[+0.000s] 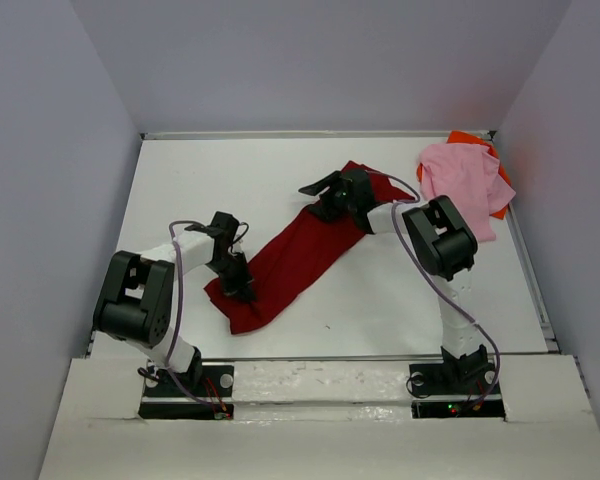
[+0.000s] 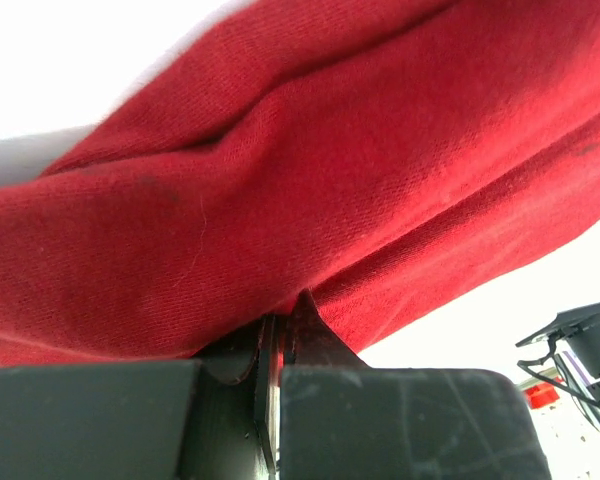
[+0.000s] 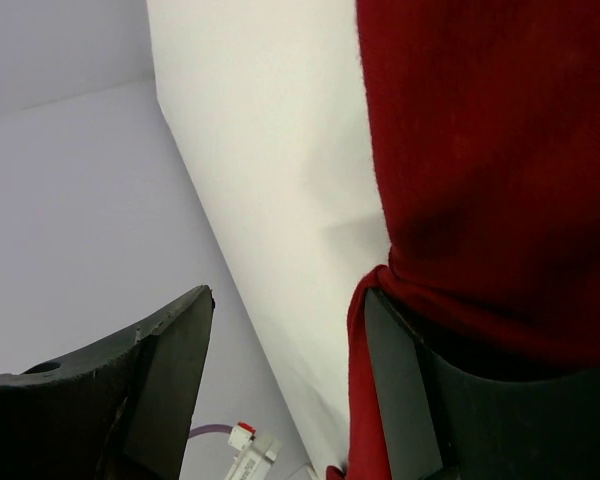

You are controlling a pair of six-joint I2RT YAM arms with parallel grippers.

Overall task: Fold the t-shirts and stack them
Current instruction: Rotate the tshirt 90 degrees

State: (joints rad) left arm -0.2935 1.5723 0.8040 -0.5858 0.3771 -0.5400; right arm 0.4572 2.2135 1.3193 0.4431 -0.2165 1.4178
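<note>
The dark red t-shirt [image 1: 300, 250] lies bunched in a long diagonal band from the near left to the far middle of the table [image 1: 210, 180]. My left gripper [image 1: 242, 285] is shut on its near-left end; in the left wrist view the red cloth [image 2: 310, 170] is pinched between the closed jaws [image 2: 278, 335]. At the far end of the band my right gripper [image 1: 318, 188] is open. In the right wrist view, red cloth [image 3: 480, 150] drapes over one finger [image 3: 400, 400], and the gap [image 3: 285, 340] holds nothing. The light pink t-shirt [image 1: 465, 185] lies on the bright orange one [image 1: 467, 137].
The pink and orange pile sits in the far right corner against the grey side wall [image 1: 570, 150]. A raised rim [image 1: 310, 133] runs along the table's back edge. Both arm bases stand at the near edge [image 1: 320, 380].
</note>
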